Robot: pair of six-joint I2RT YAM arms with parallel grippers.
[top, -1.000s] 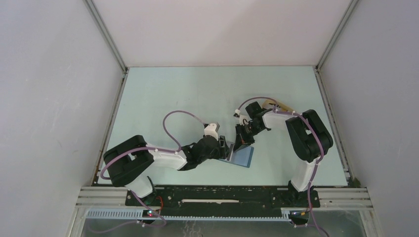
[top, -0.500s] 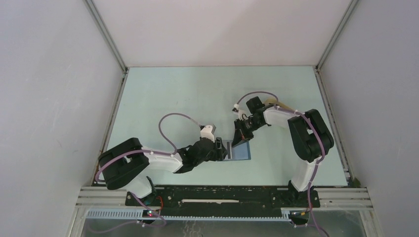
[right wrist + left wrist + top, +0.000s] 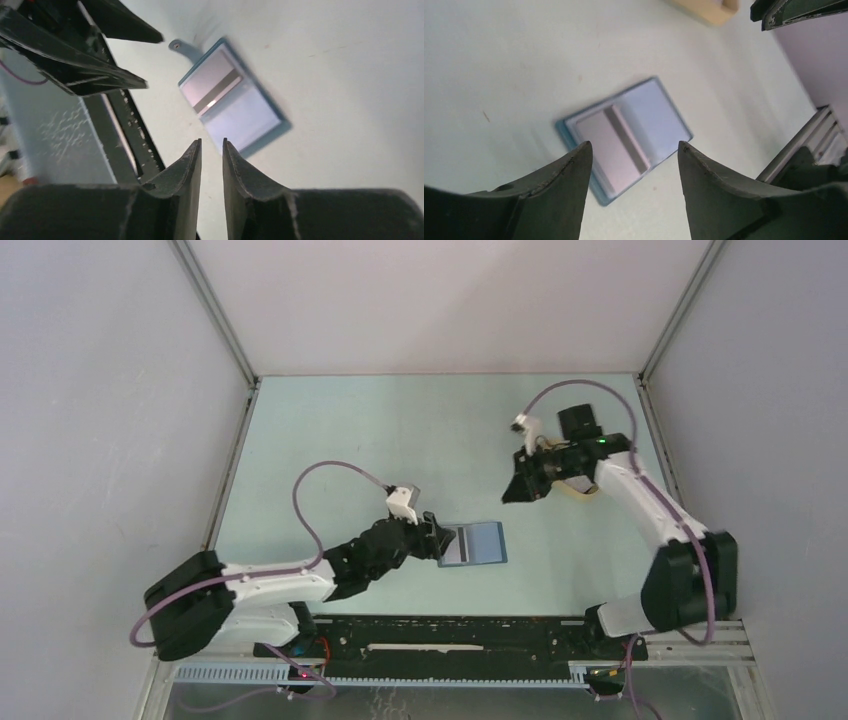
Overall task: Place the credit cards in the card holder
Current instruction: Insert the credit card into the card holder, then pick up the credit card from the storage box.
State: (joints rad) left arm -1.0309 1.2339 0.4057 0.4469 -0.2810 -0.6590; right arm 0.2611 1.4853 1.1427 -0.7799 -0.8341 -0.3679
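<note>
Left gripper [image 3: 634, 146] spread and empty just left of the card holder [image 3: 487, 542], which lies open near the tabletop [image 3: 350, 440] front edge, striped credit card [image 3: 611, 147] on its left half, right gripper [image 3: 211, 143] barely parted, empty, now drawn back from it toward the beige tray [image 3: 706, 7], bare pale green room beyond, white walls [image 3: 440, 300].

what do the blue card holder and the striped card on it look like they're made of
Card holder: probably soft synthetic or faux leather, going by its matte blue face with no glare and its darker rim; motion blur leaves this open. Card: likely thin plastic, since it is smooth and pale grey, has a dark stripe and lies perfectly flat.
</note>
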